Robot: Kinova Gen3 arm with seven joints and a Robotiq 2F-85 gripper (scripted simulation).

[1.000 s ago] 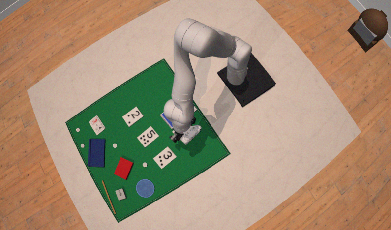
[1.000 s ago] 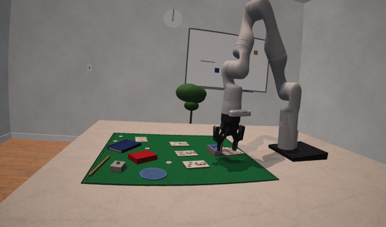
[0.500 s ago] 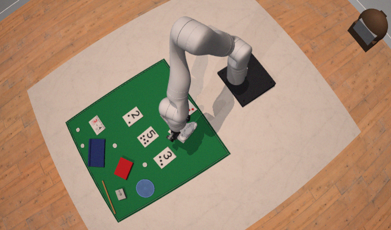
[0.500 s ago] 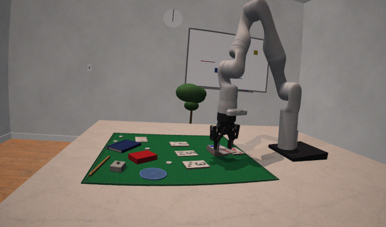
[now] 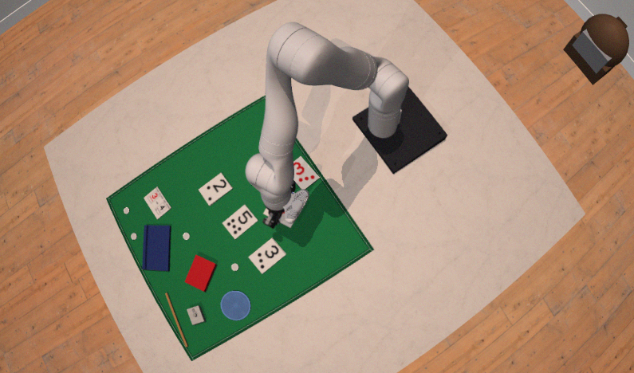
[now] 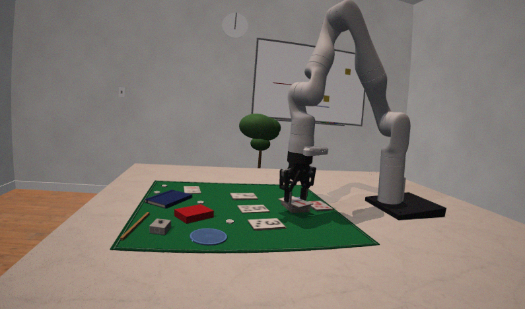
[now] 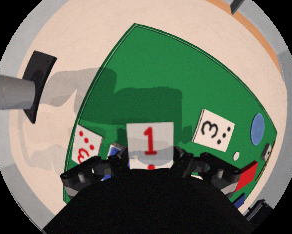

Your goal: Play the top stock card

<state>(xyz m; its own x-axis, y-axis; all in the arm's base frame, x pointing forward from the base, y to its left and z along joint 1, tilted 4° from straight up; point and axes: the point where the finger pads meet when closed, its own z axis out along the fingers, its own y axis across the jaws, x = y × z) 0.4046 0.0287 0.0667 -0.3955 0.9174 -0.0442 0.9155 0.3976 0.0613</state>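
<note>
1. One red 1 card (image 5: 287, 224) (image 6: 299, 202) (image 7: 149, 142) is up, face showing, and the gripper (image 5: 281, 202) (image 6: 296, 199) (image 7: 150, 153) has it clamped by its edges, fingers set wide apart around it!
2. Where are we? Right over the stock (image 6: 294, 208) (image 7: 115, 149), whose blue back peeks out in the wrist view. Touching or just above? Can't tell.
3. The target, by my reading: the black 2 pile (image 5: 215, 189) (image 6: 244, 195), other colour, one higher. The turn looks done; the carry comes next.
4. Danger here! Travel too low and the card or fingertips could scrape the stock and drag its top tile along.
5. Squeeze too lightly and this thin, rigid tile could pivot or drop; let go early and it lands on the stock.
6. Stray sideways and it could catch the black 5 pile (image 5: 239, 221) (image 6: 253, 208); an off-centre release might leave it overhanging.
7. And the pose: the arm (image 5: 279, 106) (image 6: 321, 57) arches high from its base, elbow up, wrist dropping nearly straight, fingers pointing down.
</note>
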